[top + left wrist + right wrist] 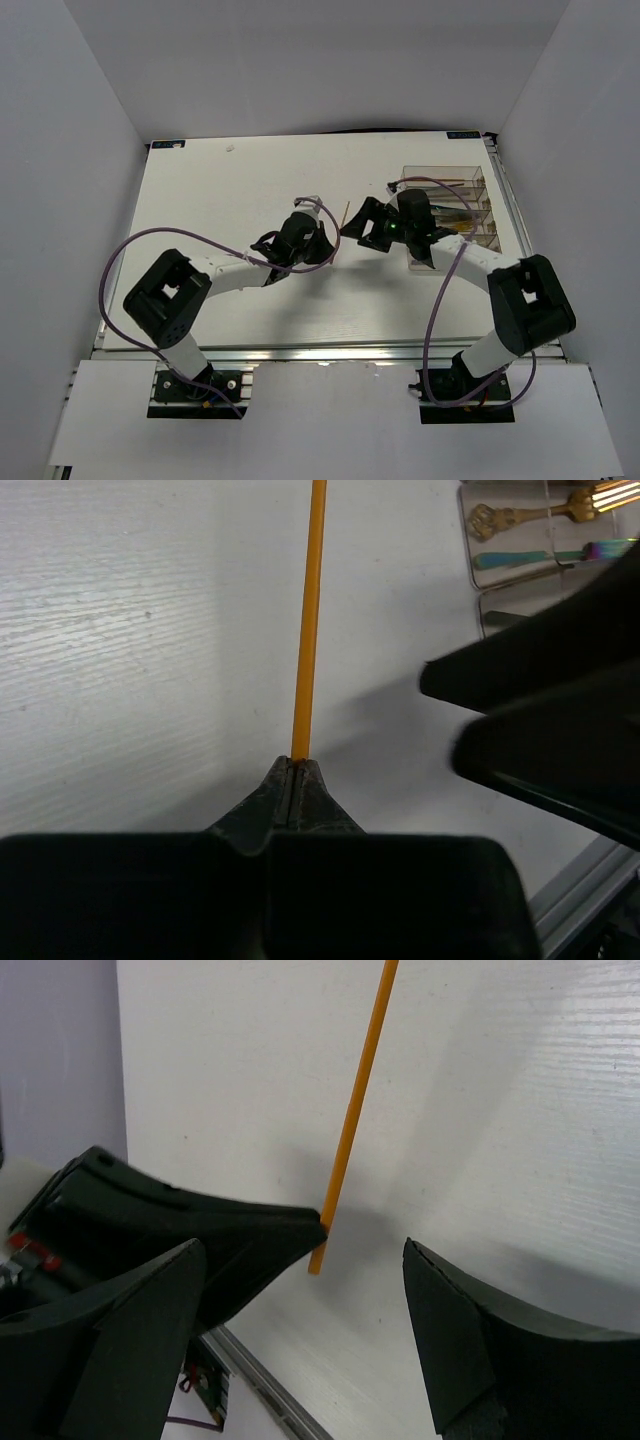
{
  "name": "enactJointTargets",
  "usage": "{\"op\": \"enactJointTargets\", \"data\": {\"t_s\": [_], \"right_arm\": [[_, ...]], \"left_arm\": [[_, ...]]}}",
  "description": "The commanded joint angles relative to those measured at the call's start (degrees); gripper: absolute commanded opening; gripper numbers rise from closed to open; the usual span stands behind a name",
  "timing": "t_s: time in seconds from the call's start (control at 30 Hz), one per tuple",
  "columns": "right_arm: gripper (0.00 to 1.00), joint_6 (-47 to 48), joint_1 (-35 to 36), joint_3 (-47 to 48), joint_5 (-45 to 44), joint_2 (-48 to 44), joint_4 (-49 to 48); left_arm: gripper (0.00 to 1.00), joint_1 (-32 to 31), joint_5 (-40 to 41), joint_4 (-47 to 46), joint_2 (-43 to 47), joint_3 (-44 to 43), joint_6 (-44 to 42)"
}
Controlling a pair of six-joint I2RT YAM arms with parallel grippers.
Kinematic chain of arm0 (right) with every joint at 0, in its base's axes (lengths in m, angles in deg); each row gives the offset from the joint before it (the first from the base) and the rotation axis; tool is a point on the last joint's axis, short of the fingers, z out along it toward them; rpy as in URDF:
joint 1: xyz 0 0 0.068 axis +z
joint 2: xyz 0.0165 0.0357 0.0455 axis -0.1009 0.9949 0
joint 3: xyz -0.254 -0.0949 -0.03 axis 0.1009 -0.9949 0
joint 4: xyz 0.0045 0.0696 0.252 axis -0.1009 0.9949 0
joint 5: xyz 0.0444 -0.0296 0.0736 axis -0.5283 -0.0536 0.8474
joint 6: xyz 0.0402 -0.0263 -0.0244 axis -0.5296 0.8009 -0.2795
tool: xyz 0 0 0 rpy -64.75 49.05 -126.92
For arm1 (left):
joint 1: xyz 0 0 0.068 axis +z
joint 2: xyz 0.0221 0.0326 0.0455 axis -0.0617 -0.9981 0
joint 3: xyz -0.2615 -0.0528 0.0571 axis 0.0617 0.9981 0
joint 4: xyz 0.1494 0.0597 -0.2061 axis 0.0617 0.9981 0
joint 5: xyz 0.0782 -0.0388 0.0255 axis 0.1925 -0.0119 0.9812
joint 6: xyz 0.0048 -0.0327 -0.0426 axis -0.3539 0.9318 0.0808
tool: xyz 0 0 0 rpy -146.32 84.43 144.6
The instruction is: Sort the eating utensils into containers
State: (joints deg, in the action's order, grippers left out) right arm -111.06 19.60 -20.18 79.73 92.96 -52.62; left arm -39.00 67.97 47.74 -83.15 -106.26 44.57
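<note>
- We find the tray (480, 180) at the far right of the table (230, 200), with its compartments side by side in a row.
- The left gripper (330, 240) sits near the table's middle. The right gripper (358, 222) lies just to its right, between it and the tray.
- The chopstick (308, 620) juts forward from the left gripper's pinched tips.
- The right gripper's spread fingers (450, 1310) flank the chopstick's held end without touching it.
- A fork (530, 510) and a knife (540, 555) lie side by side in the tray. We cannot tell whether they share a compartment.

Top view overhead, distant; wrist views close, sharing orange chopstick (308, 620).
</note>
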Motion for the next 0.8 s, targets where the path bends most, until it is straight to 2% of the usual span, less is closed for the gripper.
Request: {"op": "enactJointTargets", "data": {"t_s": [0.0, 0.23, 0.27, 0.3, 0.33, 0.37, 0.4, 0.43, 0.47, 0.5, 0.53, 0.57, 0.6, 0.63, 0.67, 0.7, 0.73, 0.77], "right_arm": [[0.84, -1.3, 1.5, 3.9, -3.2, 2.6, -3.6], [0.79, -1.4, 2.2, 8.4, -4.3, 10.2, -3.8], [0.73, -1.4, 2.4, 8.8, -4.2, 10.7, -4.0], [0.64, -1.4, 2.4, 9.2, -3.4, 11.4, -4.3], [0.2, -1.4, 2.4, 9.2, -2.9, 11.6, -4.9], [0.0, -1.4, 2.4, 9.2, -2.4, 11.5, -6.1], [0.0, -1.4, 2.4, 9.2, -2.6, 10.8, -6.2], [0.0, -1.5, 2.3, 9.5, -3.6, 10.3, -6.1], [0.0, -1.2, 2.0, 10.0, -5.3, 9.9, -3.4], [0.0, -0.3, 1.9, 10.9, -8.8, 10.2, -1.8], [0.0, 0.1, 1.8, 12.4, -9.8, 11.0, 0.8], [0.0, 1.0, 1.4, 15.4, -10.9, 12.4, 4.9], [0.0, 2.9, 1.4, 16.5, -11.6, 12.7, 6.4], [0.0, 3.4, 1.3, 17.0, -11.9, 12.7, 6.9], [0.0, 3.7, 1.4, 16.5, -12.4, 11.9, 6.8], [0.0, 4.1, 1.4, 16.4, -12.8, 11.4, 7.0], [0.11, 4.9, 1.4, 16.2, -13.1, 10.9, 7.3], [0.29, 5.5, 1.3, 16.4, -14.4, 9.8, 8.1]], "left_arm": [[0.0, -0.9, -2.6, -2.4, 4.1, 0.3, 0.6], [0.0, -1.8, -5.8, -3.7, 5.9, 0.5, 1.4], [0.0, -1.9, -6.1, -3.8, 6.0, 0.6, 1.5], [0.0, -2.0, -6.1, -3.8, 6.2, 0.6, 1.6], [0.0, -1.9, -6.0, -3.2, 6.2, 0.3, 1.6], [0.0, -1.9, -5.7, -2.4, 6.3, -0.2, 1.6], [0.09, -1.9, -3.6, -0.9, 6.2, -0.9, 1.1], [0.28, -2.0, -1.2, 2.9, 6.5, -2.5, 0.8], [0.2, -1.9, 0.3, 4.1, 6.9, -3.1, -0.2], [0.2, -1.9, 5.3, 5.5, 7.7, -3.3, -0.2], [0.29, -1.8, 8.6, 9.1, 9.4, -3.8, 0.3], [0.51, -1.8, 11.7, 12.5, 10.0, -4.4, 1.0], [0.44, -1.7, 17.6, 17.6, 10.7, -5.0, 1.1], [0.33, -1.7, 20.2, 19.8, 12.3, -5.3, 1.8], [0.27, -1.8, 22.7, 21.5, 13.0, -5.3, 3.3], [0.38, -1.7, 25.1, 23.4, 13.5, -5.4, 4.0], [0.55, -1.7, 29.1, 27.2, 13.9, -5.8, 5.0], [0.77, -1.6, 31.0, 28.8, 13.6, -7.1, 6.8]]}}
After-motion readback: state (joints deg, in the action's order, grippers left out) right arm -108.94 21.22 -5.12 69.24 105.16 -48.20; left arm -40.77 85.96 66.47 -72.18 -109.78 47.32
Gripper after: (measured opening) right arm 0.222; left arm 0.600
